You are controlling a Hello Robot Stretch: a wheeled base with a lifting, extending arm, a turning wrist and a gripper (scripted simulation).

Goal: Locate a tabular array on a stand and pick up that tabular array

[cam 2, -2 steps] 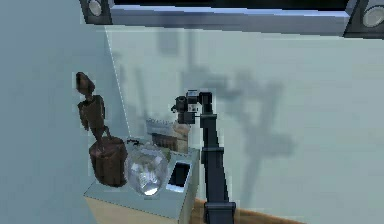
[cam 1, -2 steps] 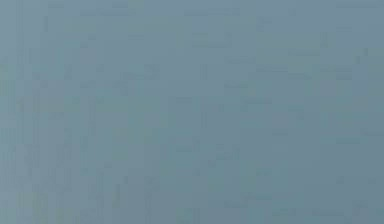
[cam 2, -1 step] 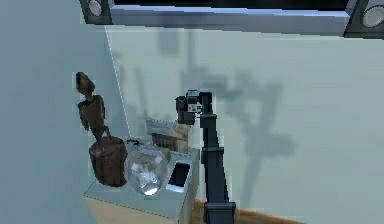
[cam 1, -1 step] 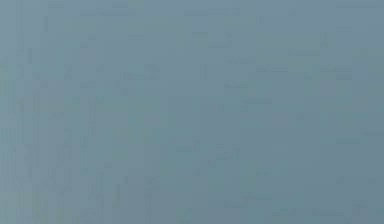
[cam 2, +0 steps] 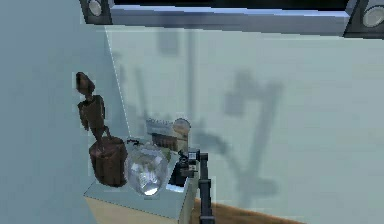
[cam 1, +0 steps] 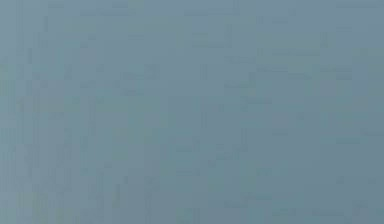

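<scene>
Fingers (cam 2: pixel 183 165) are showing right by the glass bowl (cam 2: pixel 147 170) on the stand (cam 2: pixel 118 199), can't tell if they're holding anything. Small panel (cam 2: pixel 163 128) is standing at stand's back, btwn statue (cam 2: pixel 90 108) & arm (cam 2: pixel 205 196), near wall.

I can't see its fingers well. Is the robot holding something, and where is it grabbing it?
It cannot be told. The gripper is at the stand, among small things beside a glass bowl.
</scene>
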